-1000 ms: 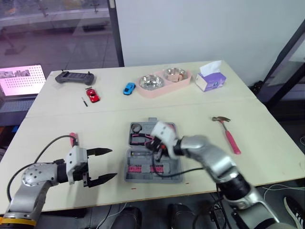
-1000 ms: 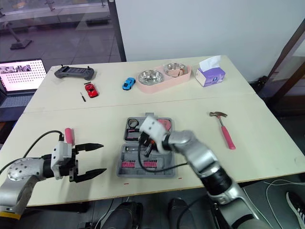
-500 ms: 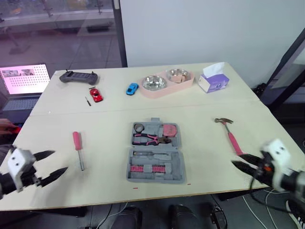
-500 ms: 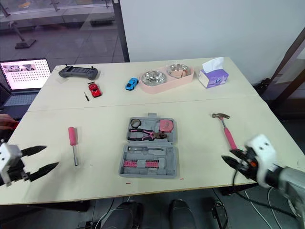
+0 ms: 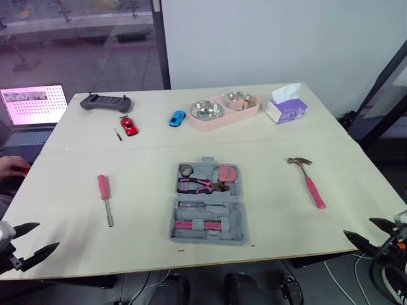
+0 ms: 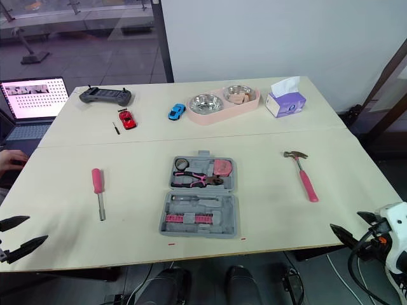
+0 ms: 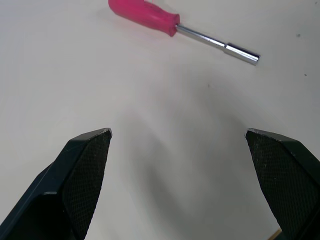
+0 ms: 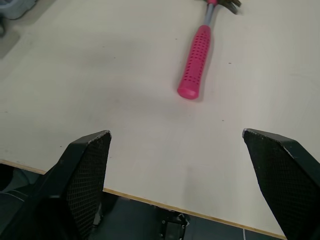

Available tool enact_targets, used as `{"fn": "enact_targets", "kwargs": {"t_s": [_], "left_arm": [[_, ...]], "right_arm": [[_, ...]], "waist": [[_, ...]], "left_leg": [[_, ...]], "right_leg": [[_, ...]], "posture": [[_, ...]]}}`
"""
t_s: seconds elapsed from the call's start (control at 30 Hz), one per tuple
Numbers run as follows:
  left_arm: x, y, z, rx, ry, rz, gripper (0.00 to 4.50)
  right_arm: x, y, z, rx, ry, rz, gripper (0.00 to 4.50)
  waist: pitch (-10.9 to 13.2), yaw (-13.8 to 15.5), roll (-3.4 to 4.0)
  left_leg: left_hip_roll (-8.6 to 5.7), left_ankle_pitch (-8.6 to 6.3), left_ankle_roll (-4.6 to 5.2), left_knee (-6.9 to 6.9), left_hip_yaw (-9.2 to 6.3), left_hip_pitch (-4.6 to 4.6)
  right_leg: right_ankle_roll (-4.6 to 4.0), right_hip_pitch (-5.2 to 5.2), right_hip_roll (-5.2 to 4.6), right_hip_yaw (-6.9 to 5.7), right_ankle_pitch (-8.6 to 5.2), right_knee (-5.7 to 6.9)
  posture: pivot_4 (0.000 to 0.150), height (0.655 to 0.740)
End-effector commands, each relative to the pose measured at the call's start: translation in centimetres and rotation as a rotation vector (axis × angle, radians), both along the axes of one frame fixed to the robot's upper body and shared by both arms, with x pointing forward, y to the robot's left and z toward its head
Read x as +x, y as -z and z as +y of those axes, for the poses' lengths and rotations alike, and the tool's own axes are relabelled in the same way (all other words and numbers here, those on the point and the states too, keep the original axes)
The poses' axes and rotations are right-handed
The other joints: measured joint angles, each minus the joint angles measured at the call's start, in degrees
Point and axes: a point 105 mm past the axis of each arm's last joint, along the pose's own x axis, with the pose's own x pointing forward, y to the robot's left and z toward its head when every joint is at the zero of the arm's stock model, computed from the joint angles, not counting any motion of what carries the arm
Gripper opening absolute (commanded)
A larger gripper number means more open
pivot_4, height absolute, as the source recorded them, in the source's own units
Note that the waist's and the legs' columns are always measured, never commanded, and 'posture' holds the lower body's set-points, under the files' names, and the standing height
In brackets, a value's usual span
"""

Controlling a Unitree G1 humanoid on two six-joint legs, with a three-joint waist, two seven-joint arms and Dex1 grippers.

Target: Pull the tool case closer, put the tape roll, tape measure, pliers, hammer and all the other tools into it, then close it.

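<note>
- Left wrist view: the left gripper (image 7: 177, 132) hangs over the bare table (image 7: 150, 95), fingers wide apart, holding and touching nothing. The pink screwdriver (image 7: 182, 30) lies just ahead of it.
- The right gripper (image 8: 175, 132), equally spread and empty, sits at the table's near edge. The hammer (image 8: 196, 62) lies ahead, handle end toward it.
- Farther off, between both grippers, the open tool case (image 5: 206, 219) holds the pliers (image 5: 200, 185), tape measure (image 5: 227, 173) and tape roll (image 5: 185, 169).
- The step in hand looks like collecting the loose tools. Next, a gripper must reach forward, close on a handle and carry it to the case.
</note>
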Motion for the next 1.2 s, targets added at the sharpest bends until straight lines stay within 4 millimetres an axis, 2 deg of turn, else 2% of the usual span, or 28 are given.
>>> {"fn": "enact_targets", "kwargs": {"t_s": [0.03, 0.2, 0.33, 0.53, 0.67, 0.77, 0.87, 1.0, 1.2], "left_arm": [[0.1, -0.6, -0.3, 0.01, 0.022, -0.02, 4.5], [1.0, -0.8, -2.0, -0.015, 0.085, -0.034, 4.5], [2.5, -1.3, -7.8, -0.103, 0.276, -0.06, 4.5], [3.2, -3.8, -17.1, -0.212, 0.61, -0.094, 4.5], [3.0, -5.1, -20.4, -0.247, 0.715, -0.122, 4.5], [2.8, -6.3, -22.7, -0.267, 0.785, -0.153, 4.5], [2.7, -7.0, -23.7, -0.287, 0.808, -0.17, 4.5], [2.8, -7.0, -24.1, -0.282, 0.819, -0.187, 4.5], [2.8, -6.4, -23.9, -0.266, 0.798, -0.195, 4.5]], "right_arm": [[0.3, -0.8, 0.3, -0.005, -0.015, -0.039, 4.44], [0.8, -1.1, 2.0, 0.008, -0.038, -0.058, 4.44], [3.3, -0.9, 4.1, 0.052, 0.068, -0.054, 4.44], [7.8, -0.4, 5.0, -0.002, 0.3, -0.044, 4.44], [9.7, -0.2, 4.5, 0.015, 0.423, -0.024, 4.44], [10.3, 1.3, 3.1, -0.005, 0.525, 0.058, 4.44], [11.2, 1.5, 3.0, 0.006, 0.54, 0.079, 4.44], [12.3, 2.5, 4.4, 0.031, 0.473, 0.162, 4.44], [12.9, 3.4, 3.8, 0.067, 0.522, 0.268, 4.44]], "waist": [[0.0, -0.03, 0.0], [0.0, -0.01, 0.02], [-0.01, 0.0, -0.01], [0.01, 0.0, 0.05], [-0.01, 0.0, 0.14], [0.0, 0.04, 0.14], [0.0, 0.0, 0.16], [-0.02, -0.45, 0.2], [-0.02, -0.36, 0.23]], "left_leg": [[0.0, 0.02, 0.03, 0.0, 0.0, 0.0], [0.0, 0.02, 0.04, 0.0, 0.0, 0.0], [0.0, 0.02, 0.04, 0.02, 0.0, -0.01], [0.0, 0.04, 0.06, 0.01, 0.0, -0.06], [-0.03, 0.05, 0.07, 0.03, 0.03, -0.08], [-0.04, 0.05, 0.09, 0.01, 0.03, -0.08], [-0.07, 0.06, 0.1, 0.08, 0.04, -0.06], [-0.05, 0.07, 0.12, 0.1, 0.08, 0.03], [-0.06, 0.07, 0.13, 0.1, 0.11, 0.02]], "right_leg": [[0.0, 0.0, 0.0, 0.0, 0.0, 0.0], [0.0, 0.0, 0.0, 0.0, 0.0, 0.0], [-0.01, 0.02, -0.03, 0.02, 0.01, 0.0], [-0.04, -0.09, 0.0, -0.01, 0.02, 0.02], [-0.05, -0.12, 0.0, -0.01, 0.04, 0.03], [-0.05, -0.12, 0.04, -0.04, 0.04, 0.03], [-0.05, -0.06, 0.03, -0.04, 0.05, 0.05], [-0.05, -0.01, 0.1, -0.03, 0.06, 0.1], [-0.04, -0.01, 0.14, -0.04, 0.06, 0.11]], "posture": [[0.15, 0.74], [0.15, 0.74], [0.15, 0.74], [0.15, 0.74], [0.15, 0.74], [0.15, 0.74], [0.15, 0.74], [0.15, 0.74], [0.15, 0.74]]}}
